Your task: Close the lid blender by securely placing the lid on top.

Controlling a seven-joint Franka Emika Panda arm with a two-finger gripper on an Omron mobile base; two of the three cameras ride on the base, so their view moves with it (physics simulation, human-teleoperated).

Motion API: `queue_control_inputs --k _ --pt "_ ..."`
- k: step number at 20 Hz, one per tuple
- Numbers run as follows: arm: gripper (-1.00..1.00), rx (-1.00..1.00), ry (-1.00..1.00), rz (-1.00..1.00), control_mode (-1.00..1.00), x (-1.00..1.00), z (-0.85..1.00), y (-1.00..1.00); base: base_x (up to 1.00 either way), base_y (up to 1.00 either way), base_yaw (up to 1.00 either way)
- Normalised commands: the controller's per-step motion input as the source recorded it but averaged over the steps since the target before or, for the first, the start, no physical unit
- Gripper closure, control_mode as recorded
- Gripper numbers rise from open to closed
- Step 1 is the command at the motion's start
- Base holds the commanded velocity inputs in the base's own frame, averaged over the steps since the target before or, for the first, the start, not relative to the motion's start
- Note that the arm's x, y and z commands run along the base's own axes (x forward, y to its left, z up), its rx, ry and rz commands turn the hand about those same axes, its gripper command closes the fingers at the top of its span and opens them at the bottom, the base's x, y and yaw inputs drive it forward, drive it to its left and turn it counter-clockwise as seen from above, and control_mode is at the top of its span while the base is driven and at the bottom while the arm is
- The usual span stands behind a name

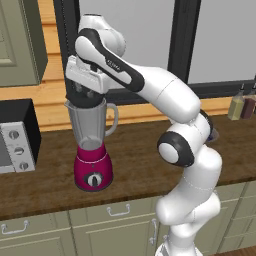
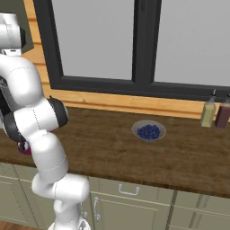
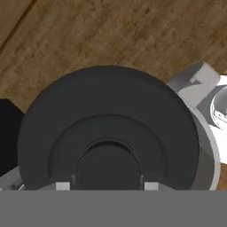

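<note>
The blender stands on the wooden counter, a clear greyish jar with a side handle on a magenta base with a black dial. My gripper hangs straight over the jar's mouth, pointing down. In the hand view the black round lid lies right below the hand, and my gripper is shut on its raised centre knob, one fingertip on each side. The lid sits at the jar's mouth, with a grey crescent of the jar rim showing past its right edge. I cannot tell whether it is fully seated.
A silver-and-black toaster oven stands just left of the blender. A bowl of blueberries sits further right on the counter, with two bottles at the far right by the window sill. Cabinet drawers run below the counter's front edge.
</note>
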Motion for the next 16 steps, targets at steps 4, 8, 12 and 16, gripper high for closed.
queue_control_inputs --k 4,8,12,16 --pt "1.00 0.00 -0.04 0.19 -1.00 -0.29 -0.31 -0.06 0.00 0.00 0.00" --pt "1.00 0.00 0.00 0.17 -1.00 -0.24 -0.25 -0.15 0.00 0.00 0.00" --pt "1.00 0.00 0.00 0.24 -1.00 -0.08 -0.36 -0.04 0.00 0.00 0.00" --pt "1.00 0.00 0.00 0.26 -1.00 0.00 -0.52 0.00 0.00 0.00 0.00"
